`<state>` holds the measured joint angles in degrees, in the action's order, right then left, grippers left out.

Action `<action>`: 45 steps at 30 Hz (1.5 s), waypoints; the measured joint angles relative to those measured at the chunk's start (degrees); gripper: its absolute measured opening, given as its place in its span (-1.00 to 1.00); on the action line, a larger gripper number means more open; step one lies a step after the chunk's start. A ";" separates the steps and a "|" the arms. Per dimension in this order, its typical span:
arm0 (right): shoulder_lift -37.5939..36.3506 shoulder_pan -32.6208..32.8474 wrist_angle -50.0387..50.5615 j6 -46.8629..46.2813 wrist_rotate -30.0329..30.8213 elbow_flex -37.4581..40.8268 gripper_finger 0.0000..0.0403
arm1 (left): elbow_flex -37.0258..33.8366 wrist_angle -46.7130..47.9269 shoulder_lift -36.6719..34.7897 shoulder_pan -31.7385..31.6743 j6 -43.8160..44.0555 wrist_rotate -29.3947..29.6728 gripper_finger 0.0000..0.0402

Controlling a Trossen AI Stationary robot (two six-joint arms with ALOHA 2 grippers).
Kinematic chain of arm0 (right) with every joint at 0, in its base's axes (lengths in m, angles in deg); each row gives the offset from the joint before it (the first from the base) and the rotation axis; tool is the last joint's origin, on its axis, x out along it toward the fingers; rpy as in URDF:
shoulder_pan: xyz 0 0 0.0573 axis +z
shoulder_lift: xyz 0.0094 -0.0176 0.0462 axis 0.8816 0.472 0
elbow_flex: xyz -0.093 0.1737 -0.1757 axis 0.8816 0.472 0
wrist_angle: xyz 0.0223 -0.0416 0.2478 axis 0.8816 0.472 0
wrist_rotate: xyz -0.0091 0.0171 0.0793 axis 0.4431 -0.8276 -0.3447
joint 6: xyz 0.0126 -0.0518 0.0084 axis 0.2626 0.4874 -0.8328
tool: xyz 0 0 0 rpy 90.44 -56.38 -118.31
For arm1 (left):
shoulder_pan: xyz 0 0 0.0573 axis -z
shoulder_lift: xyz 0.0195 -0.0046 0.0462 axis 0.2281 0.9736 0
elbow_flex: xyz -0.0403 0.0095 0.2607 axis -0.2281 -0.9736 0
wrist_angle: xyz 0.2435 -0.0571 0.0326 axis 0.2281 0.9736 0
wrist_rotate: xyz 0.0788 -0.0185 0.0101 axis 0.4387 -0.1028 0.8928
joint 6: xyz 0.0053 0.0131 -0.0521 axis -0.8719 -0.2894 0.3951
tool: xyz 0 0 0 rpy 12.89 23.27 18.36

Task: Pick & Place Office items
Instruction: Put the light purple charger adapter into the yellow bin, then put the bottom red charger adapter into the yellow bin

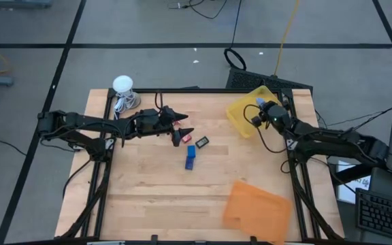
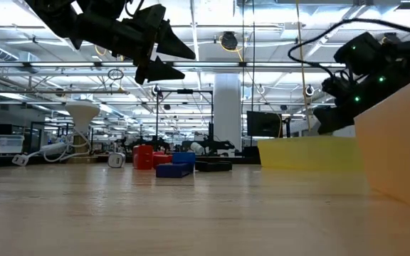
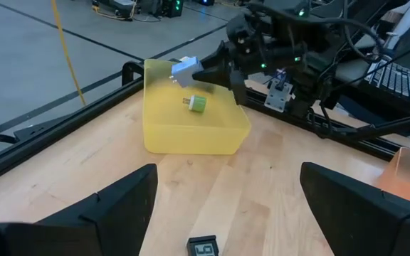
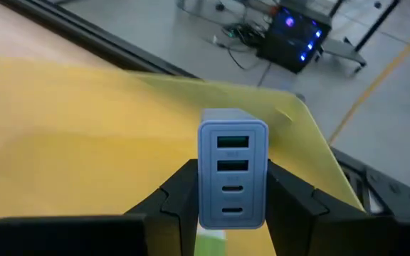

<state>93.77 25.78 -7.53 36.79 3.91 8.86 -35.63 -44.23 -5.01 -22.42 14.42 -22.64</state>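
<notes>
The fingers of the right gripper [image 4: 232, 206] are pinched on a light blue charger block [image 4: 233, 168] over the yellow tray [image 1: 240, 112]. The left gripper [image 1: 182, 127] is spread wide above the table [image 1: 148, 184].

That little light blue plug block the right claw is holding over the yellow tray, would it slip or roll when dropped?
The light blue charger looks stiff and boxy, so it probably won't roll. Its smooth sides may be slippery, though the right gripper pinches it squarely. Dropped into the yellow tray, it would likely tip flat beside the green piece.

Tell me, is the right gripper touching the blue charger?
Touching. The right wrist view shows the right gripper with both fingers pressed against the blue charger's sides.
</notes>
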 joint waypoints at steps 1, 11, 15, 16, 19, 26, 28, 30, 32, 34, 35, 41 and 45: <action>0.26 -0.58 -0.29 0.00 -0.04 0.49 -0.45 | 0.00 0.00 0.00 0.00 0.00 0.00 0.72; 0.54 -4.84 -4.10 1.33 0.10 3.25 -0.40 | 0.00 -0.02 0.00 0.00 0.07 0.00 0.69; 0.54 -4.98 -4.10 0.82 0.05 3.25 -0.32 | 0.00 -0.02 0.00 0.00 0.09 0.00 0.70; 0.54 -4.98 -4.10 0.61 -0.01 3.25 -0.29 | 0.00 -0.04 0.00 0.00 0.11 0.00 0.70; 0.51 -4.98 -4.09 0.35 -0.99 3.25 -0.18 | 0.00 -0.04 0.00 0.00 0.15 0.00 0.67; 0.49 -5.00 -4.12 0.04 -1.77 3.25 0.06 | 0.00 -0.04 0.00 0.00 0.13 0.02 0.68; 0.35 -4.97 -4.37 -0.39 -3.77 3.25 0.11 | 0.00 -0.04 0.00 0.00 0.13 0.02 0.70; -0.17 -4.95 -5.18 -1.13 -8.37 3.25 0.13 | 0.00 -0.04 0.00 0.00 0.13 0.02 0.71; -0.77 -4.95 -6.88 -2.17 -14.72 3.25 0.14 | 0.00 -0.04 0.00 0.00 0.13 0.02 0.72; -1.47 -4.95 -8.92 -3.91 -22.33 3.25 0.14 | 0.00 -0.04 0.00 0.00 0.13 0.02 0.72; -1.78 -4.95 -10.07 -4.78 -26.94 3.25 0.13 | 0.00 -0.03 0.00 0.00 0.11 0.02 0.72; -3.07 -4.52 -19.15 -10.91 -58.20 3.25 0.08 | 0.00 4.99 0.00 0.00 0.11 -0.14 0.66; -3.16 -3.20 -24.16 -14.58 -66.62 3.25 0.06 | 0.00 13.77 -0.01 0.00 3.15 3.31 0.63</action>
<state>90.61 22.57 -31.69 22.21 -62.71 12.11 -35.63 -30.46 -5.01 -22.42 17.57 -19.33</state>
